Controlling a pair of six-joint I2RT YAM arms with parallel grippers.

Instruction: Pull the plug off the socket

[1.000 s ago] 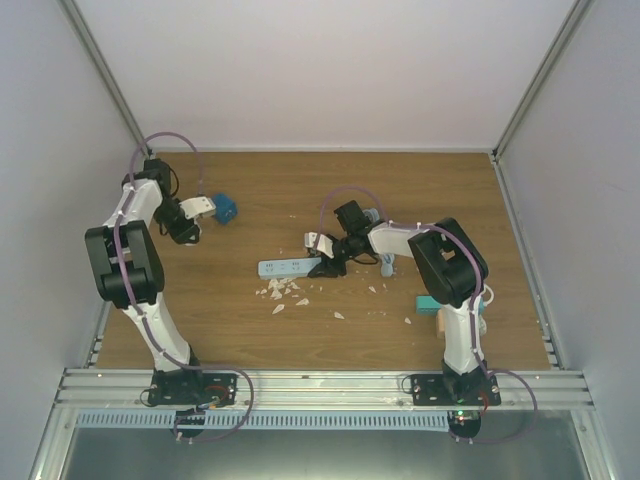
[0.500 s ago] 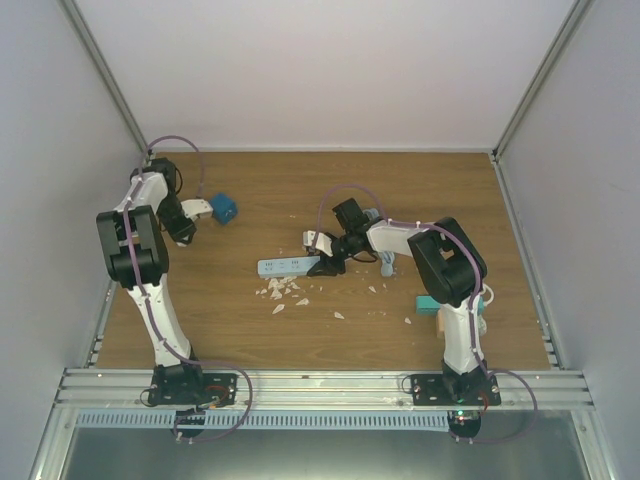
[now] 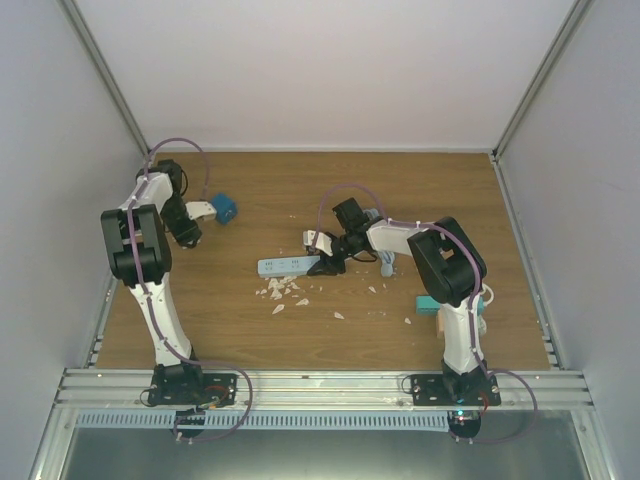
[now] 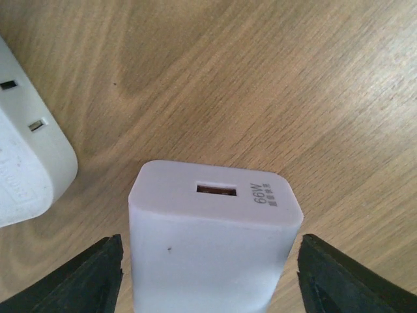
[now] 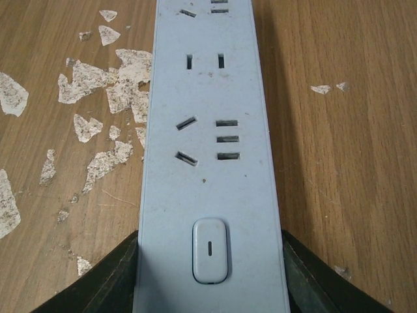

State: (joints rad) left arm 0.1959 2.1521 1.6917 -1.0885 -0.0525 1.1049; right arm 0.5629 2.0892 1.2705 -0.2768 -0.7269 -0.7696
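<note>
One plug (image 4: pixel 215 241) loose inside the spread left gripper (image 3: pixel 210 209); right gripper (image 5: pixel 210 287) clamped on the socket (image 5: pixel 208 130).

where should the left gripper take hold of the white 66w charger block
Grip the charger across its two flat side faces, mid-body, coming from the end opposite its USB port. Those faces are parallel and it lies flat on the table. The left gripper straddles them, jaws open.

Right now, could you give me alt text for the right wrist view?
A pale power strip, sockets empty, lies clamped at its switch end in the right gripper. White flakes litter the table on its left.
</note>
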